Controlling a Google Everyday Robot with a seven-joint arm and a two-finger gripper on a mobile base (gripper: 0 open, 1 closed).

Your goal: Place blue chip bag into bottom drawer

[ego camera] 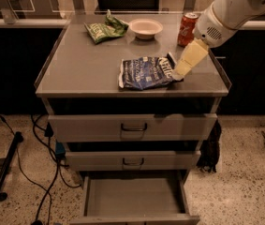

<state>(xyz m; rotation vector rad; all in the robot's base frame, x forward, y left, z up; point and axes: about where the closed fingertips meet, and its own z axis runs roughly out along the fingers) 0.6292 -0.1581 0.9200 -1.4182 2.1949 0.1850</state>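
The tool (179,72) touches the blue bag's (143,72) right end on the bench (76,74); I cannot tell its grip. The bottom drawer (132,198) stands open.

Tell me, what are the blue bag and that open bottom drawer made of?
The blue chip bag looks like glossy foil or plastic film: it crinkles and glints. The bottom drawer seems grey metal, matte and flat. The hand is at the bag's right edge.

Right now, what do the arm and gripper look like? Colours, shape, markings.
Arm: smooth white rounded shell, with a small perforated grille near the wrist. Gripper: pale cream-yellow, tapering to a narrow tip, at the right edge of the blue chip bag. No cables or markings visible.
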